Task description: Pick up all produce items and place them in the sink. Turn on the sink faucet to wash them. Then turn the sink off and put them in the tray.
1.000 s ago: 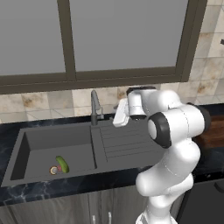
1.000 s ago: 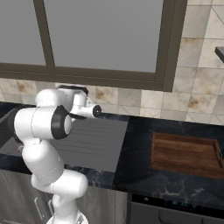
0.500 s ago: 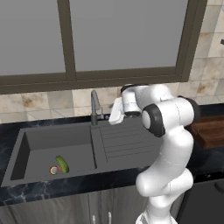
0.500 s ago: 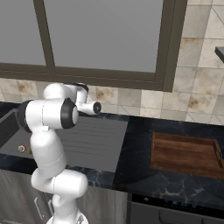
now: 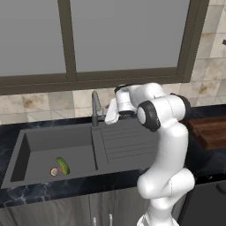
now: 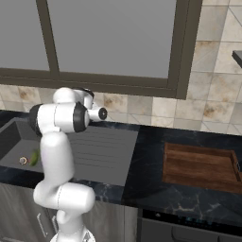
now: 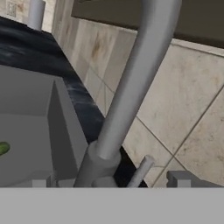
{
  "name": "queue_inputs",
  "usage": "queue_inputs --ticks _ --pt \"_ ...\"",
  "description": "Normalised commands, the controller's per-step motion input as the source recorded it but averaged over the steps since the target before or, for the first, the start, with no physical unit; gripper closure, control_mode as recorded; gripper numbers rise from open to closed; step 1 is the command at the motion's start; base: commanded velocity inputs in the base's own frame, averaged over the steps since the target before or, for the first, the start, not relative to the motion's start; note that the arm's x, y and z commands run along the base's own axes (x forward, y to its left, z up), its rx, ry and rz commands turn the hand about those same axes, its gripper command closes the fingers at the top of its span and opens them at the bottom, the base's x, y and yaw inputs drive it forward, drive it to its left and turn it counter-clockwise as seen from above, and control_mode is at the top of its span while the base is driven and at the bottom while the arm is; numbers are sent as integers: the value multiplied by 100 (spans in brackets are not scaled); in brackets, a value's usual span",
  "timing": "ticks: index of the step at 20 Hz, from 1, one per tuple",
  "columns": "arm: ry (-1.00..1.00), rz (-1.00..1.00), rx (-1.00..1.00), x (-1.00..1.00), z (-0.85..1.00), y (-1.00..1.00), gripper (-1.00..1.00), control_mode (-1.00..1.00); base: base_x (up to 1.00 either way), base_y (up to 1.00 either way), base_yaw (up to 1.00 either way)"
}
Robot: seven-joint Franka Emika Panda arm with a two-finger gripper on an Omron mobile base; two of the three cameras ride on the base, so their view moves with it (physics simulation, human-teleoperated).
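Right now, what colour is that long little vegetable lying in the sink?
Green. The vegetable lies on the dark grey sink floor, clearest in the left base view.

Cucumber point(image 5: 62, 166) and round item point(image 5: 54, 172) side by side in sink point(image 5: 39, 141) — faucet point(image 5: 95, 108) behind; tray point(image 6: 201, 166) well right on counter point(image 6: 151, 142).
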Motion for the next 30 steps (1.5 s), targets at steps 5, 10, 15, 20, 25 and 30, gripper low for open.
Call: queue_inputs --ticks 5,10,15,20,25,30 --pt "0 1 0 44 -27 0 -100 -100 0 0 0" --pt "0 2 0 37 -17 0 -100 -100 0 0 0" --pt "0 1 0 32 -14 8 -100 -100 0 0 0" --pt "0 2 0 5 -2 30 -100 -100 0 0 0" --pt "0 5 0 -2 0 36 -100 -100 0 0 0" --pt "0 6 0 -27 0 16 -100 -100 0 0 0"
